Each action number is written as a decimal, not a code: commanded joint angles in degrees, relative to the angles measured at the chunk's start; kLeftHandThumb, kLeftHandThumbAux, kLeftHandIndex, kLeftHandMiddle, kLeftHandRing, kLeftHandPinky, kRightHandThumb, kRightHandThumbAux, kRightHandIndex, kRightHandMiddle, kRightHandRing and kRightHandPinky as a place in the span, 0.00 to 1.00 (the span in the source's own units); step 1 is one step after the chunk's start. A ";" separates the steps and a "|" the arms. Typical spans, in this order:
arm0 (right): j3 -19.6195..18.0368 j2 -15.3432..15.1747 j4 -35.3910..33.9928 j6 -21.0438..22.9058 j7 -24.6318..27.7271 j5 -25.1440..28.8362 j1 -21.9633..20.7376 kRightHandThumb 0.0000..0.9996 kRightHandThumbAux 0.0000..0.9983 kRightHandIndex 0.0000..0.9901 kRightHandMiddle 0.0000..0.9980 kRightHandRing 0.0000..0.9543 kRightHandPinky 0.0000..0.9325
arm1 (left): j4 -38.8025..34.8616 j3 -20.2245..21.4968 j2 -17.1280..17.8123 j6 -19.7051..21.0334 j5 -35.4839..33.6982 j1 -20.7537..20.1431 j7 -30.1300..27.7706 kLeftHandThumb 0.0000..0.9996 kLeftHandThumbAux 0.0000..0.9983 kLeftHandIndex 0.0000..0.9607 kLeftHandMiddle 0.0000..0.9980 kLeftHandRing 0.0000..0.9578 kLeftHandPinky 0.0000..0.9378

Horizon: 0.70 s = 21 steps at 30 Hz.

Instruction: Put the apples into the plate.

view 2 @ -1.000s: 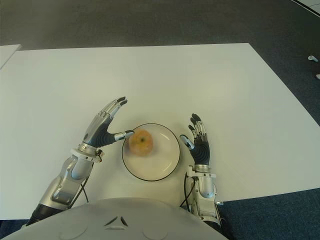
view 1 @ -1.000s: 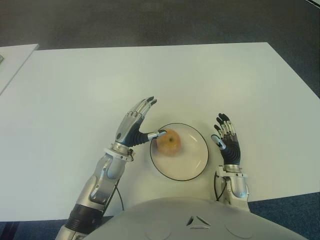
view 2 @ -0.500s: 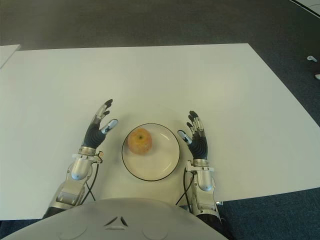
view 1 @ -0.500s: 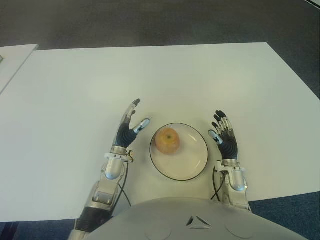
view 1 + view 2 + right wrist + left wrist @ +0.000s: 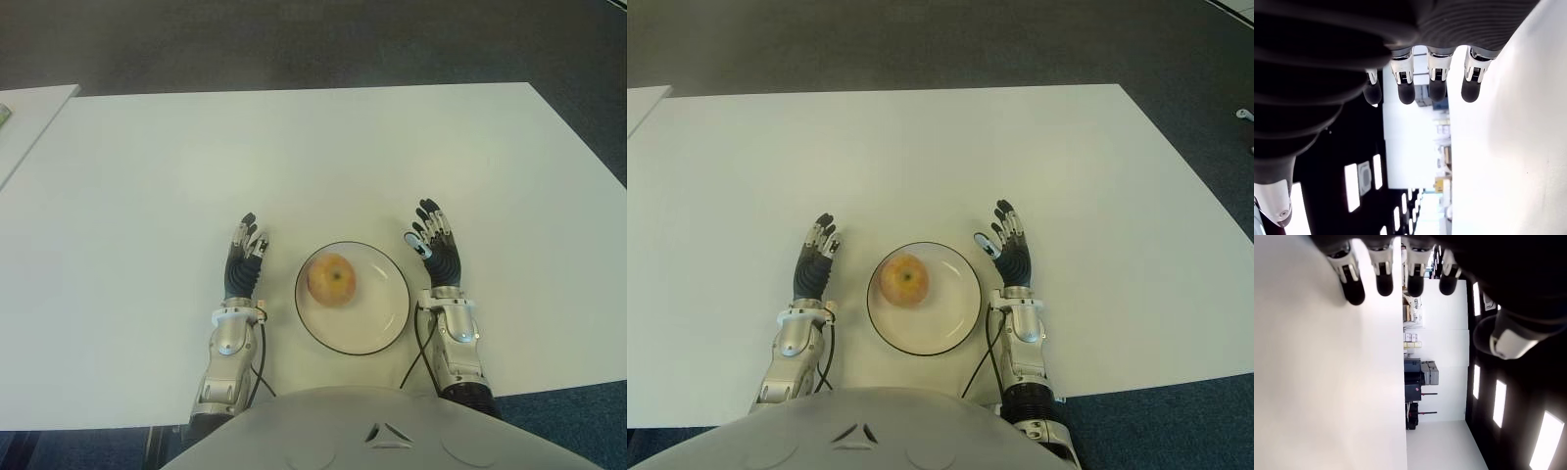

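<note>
Yellow apple sits in the plate, between the left hand and right hand, both open and empty.

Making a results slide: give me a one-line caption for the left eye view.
Apple sits in the plate on the white table, left hand and right hand open on either side.

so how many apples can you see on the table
1. The apple sits in the white plate, toward its left side, between the open left hand and right hand. None looks hidden.
</note>
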 commanded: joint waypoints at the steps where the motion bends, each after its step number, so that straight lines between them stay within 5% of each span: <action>1: 0.06 0.49 1.42 3.58 -0.39 -0.24 3.20 0.09 0.60 0.00 0.00 0.00 0.00 | 5.13 0.05 -1.05 -1.92 1.30 0.06 1.19 0.00 0.49 0.03 0.04 0.04 0.09; 21: -0.11 -0.44 2.30 3.65 1.83 0.34 -1.54 0.09 0.61 0.01 0.00 0.00 0.00 | 5.19 1.43 1.16 -9.53 1.46 -2.20 -0.67 0.03 0.45 0.06 0.04 0.03 0.05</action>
